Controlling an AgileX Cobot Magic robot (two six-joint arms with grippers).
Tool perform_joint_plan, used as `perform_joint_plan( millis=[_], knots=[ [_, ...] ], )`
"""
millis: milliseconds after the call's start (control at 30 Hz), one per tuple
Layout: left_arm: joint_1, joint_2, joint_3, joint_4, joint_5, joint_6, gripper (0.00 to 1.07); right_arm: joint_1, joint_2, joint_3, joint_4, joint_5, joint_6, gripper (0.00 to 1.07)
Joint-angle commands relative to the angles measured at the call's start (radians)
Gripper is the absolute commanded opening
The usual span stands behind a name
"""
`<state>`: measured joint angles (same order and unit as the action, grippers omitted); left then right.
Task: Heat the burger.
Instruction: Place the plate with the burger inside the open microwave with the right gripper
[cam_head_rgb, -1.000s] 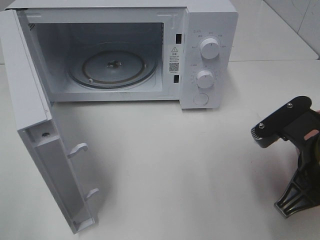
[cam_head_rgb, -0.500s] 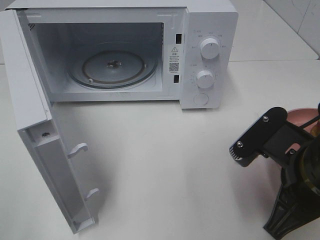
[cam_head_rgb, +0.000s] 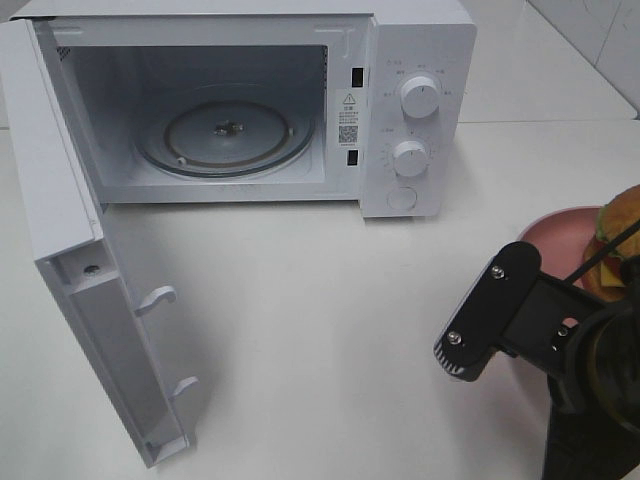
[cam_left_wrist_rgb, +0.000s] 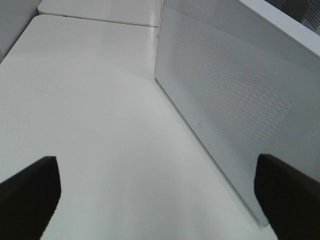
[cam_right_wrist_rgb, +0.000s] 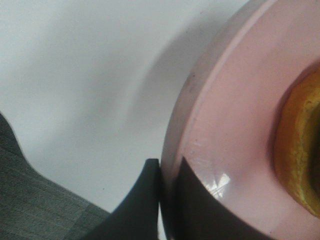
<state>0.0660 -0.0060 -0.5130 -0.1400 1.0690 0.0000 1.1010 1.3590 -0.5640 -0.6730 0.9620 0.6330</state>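
While right jaws clamp rim of round pink plate (cam_right_wrist_rgb: 235, 115), glossy golden-brown burger (cam_right_wrist_rgb: 300, 150) sits on plate just past jaws. Open white microwave (cam_head_rgb: 420, 50) lies ahead-left across surface (cam_head_rgb: 330, 330); right arm nearer. Left jaws wide apart, empty, beside microwave door (cam_left_wrist_rgb: 240, 100).

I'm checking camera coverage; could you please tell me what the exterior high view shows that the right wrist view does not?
Only the exterior high view shows the microwave, its door open, and the turntable. Only the right wrist view shows the right end effector shut on the rim of the pink plate. Both show that plate, the burger on it and the table.
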Motion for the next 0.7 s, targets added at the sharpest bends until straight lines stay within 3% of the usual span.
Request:
perform_joint_plan(
  millis=[33,700],
  knots=[
    [0.005,-0.016,0.0,-0.001,-0.008,0.0,0.98,0.029,-0.009,0.0,-0.082,0.047,-0.027,0.0],
    [0.005,-0.016,0.0,-0.001,-0.008,0.0,0.98,0.035,-0.009,-0.001,-0.161,-0.077,-0.244,0.0]
  ],
)
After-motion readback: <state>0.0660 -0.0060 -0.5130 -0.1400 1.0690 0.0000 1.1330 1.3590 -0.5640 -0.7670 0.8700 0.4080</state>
